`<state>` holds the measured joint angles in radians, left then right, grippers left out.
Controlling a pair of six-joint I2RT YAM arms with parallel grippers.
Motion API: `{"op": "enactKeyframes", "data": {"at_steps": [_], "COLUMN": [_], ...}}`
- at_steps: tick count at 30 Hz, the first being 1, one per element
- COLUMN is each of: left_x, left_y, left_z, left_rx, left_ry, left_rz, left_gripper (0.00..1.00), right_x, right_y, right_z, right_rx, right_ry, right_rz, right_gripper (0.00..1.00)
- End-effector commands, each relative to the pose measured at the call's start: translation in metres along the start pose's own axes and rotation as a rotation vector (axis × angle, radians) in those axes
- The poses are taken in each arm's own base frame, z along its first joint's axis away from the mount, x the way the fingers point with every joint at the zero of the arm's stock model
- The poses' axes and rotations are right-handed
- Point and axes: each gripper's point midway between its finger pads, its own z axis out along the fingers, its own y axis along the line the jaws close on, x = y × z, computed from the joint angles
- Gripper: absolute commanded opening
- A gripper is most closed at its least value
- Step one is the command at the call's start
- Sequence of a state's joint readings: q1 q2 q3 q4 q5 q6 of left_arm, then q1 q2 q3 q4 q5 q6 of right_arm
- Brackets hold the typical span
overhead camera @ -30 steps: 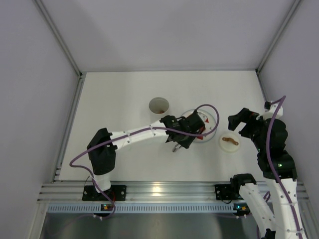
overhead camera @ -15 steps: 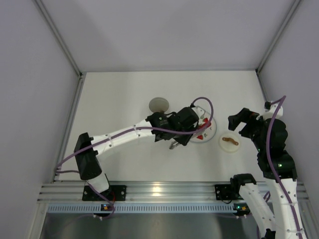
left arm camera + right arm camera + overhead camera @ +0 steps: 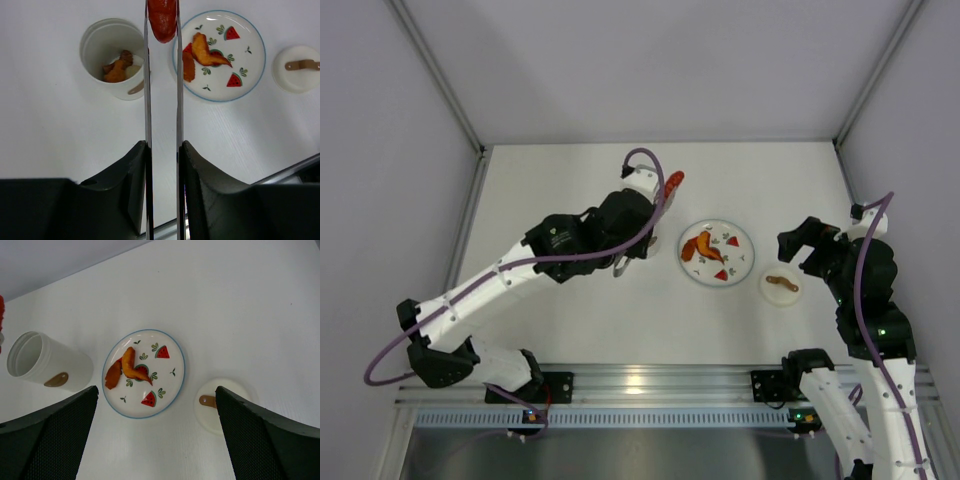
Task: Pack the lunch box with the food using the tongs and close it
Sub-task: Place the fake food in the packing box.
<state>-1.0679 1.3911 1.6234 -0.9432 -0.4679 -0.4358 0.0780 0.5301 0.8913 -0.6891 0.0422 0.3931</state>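
- Lunch box (image 3: pixel 112 57): ahead-left of the left tool (image 3: pixel 163 150), open, with food (image 3: pixel 117 70) inside. A low pass of the tongs could topple it.
- Left tool: clenched on the tongs (image 3: pixel 148 100), whose tips are pinching a red piece of food. A slack hold would let them twist.
- Plate (image 3: pixel 250 60): ahead-right, carrying two orange pieces (image 3: pixel 205 50) that may slip when pinched.
- Lid (image 3: pixel 299 67): near the right tool (image 3: pixel 803 240), which is released.
- Counter (image 3: pixel 570 180): plain white, enclosed by pale panels (image 3: pixel 670 60).

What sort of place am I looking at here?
Probably a robotics lab test booth: two robot arms bolted to an aluminium rail, plain grey walls around a white table, staged food on a plate.
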Motion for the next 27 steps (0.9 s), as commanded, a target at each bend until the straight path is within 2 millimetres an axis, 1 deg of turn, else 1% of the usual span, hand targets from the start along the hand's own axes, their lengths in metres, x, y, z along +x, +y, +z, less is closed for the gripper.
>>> {"op": "enactKeyframes", "data": {"at_steps": [1,4,5,7,13,22,27], "left_x": [-0.014,-0.008,-0.002,0.001,0.018,0.024,0.024], "left_y": [0.035,0.055,0.059,0.067,0.066,0.063,0.063], "left_z": [-0.011,-0.004,-0.001,0.003,0.016,0.026,0.025], "left_rx": [-0.11,-0.148,-0.153,-0.162,-0.155,-0.147,-0.141], "left_ry": [-0.06,-0.047,-0.038,-0.028,0.016,0.037,0.036], "left_rz": [-0.064,-0.095,-0.097,-0.113,-0.102,-0.094,-0.096], "left_gripper": [0.33,0.33,0.33,0.33,0.34,0.36,0.38], "right_x": [-0.014,-0.014,-0.015,-0.014,-0.012,-0.01,-0.01], "right_y": [0.004,0.005,0.005,0.005,0.005,0.003,0.003], "right_z": [-0.006,-0.005,-0.005,-0.005,-0.004,-0.003,-0.003], "right_rx": [-0.007,-0.012,-0.012,-0.014,-0.016,-0.009,-0.008], "right_ry": [-0.03,-0.026,-0.029,-0.025,-0.023,-0.017,-0.018], "right_rz": [0.003,0.005,0.005,0.005,0.005,0.0,0.0], "right_gripper": [0.99,0.99,1.0,0.99,1.0,0.99,0.99]}}
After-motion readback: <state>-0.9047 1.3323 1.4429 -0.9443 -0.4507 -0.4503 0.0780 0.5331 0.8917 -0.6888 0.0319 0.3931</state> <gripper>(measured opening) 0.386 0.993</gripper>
